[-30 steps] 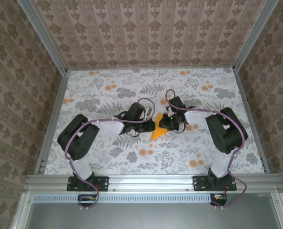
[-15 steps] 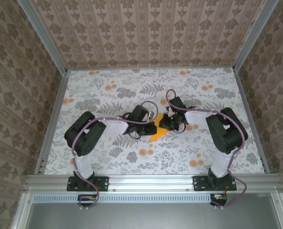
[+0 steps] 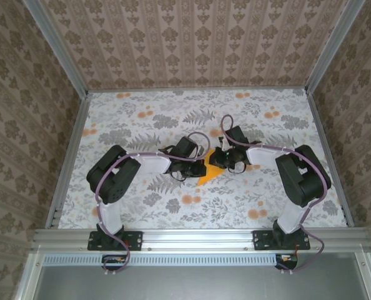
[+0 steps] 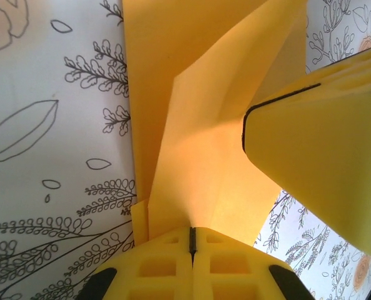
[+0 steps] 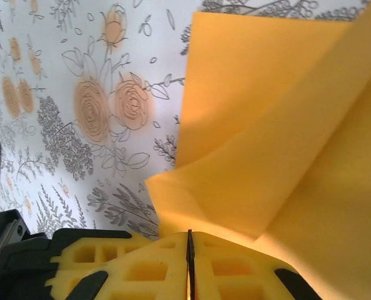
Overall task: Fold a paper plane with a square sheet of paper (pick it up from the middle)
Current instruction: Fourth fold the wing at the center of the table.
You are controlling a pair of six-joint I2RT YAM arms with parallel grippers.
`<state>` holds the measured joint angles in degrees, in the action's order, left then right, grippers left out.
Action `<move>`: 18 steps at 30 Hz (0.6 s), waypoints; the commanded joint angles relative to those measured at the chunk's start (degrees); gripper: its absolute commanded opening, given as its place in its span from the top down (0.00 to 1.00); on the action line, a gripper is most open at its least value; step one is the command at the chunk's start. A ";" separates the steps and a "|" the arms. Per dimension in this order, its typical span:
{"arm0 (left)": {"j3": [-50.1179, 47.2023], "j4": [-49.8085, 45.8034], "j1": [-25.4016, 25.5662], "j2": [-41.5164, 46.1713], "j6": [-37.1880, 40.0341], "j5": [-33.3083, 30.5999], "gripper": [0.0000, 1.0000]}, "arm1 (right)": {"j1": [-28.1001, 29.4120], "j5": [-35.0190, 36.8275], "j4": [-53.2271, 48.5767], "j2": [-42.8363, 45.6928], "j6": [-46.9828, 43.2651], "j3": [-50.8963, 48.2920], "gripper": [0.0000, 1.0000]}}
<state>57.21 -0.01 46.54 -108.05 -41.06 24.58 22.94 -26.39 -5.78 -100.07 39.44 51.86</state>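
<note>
The orange-yellow sheet of paper (image 3: 205, 177) is partly folded and held up between both grippers at the table's middle. In the top view its lower corner points down toward the near edge. My left gripper (image 3: 197, 165) comes at it from the left, my right gripper (image 3: 218, 164) from the right. In the left wrist view the yellow fingers (image 4: 167, 262) are pressed together at the left gripper (image 4: 192, 230), with the creased paper (image 4: 198, 144) rising from their seam. A finger of the right gripper (image 4: 316, 156) shows beside it. In the right wrist view the right gripper (image 5: 188, 232) is almost shut under layered paper (image 5: 279, 137).
The table (image 3: 142, 119) is covered by a cloth with grey leaves and orange flower blotches (image 3: 187, 199). Patterned walls and metal rails (image 3: 70, 156) fence it on three sides. Both arms' elbows (image 3: 113, 178) (image 3: 304, 175) bend out toward the sides.
The left arm has lowered its gripper, which stays close against the paper and the right gripper. Less of the paper shows from above. The right arm shifted slightly right.
</note>
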 commanded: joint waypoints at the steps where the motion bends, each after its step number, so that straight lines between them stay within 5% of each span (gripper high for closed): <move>1: 0.21 -4.90 0.73 -2.14 1.52 -1.33 1.00 | 0.52 -1.50 0.60 -1.03 -0.64 1.54 0.90; 18: -1.10 -7.50 1.00 -2.41 0.01 -2.09 1.00 | -6.37 3.25 -0.38 -3.23 -1.91 0.38 0.93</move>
<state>57.54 -1.06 46.89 -108.05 -40.88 23.99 18.28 -25.71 -5.80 -103.66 38.72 52.86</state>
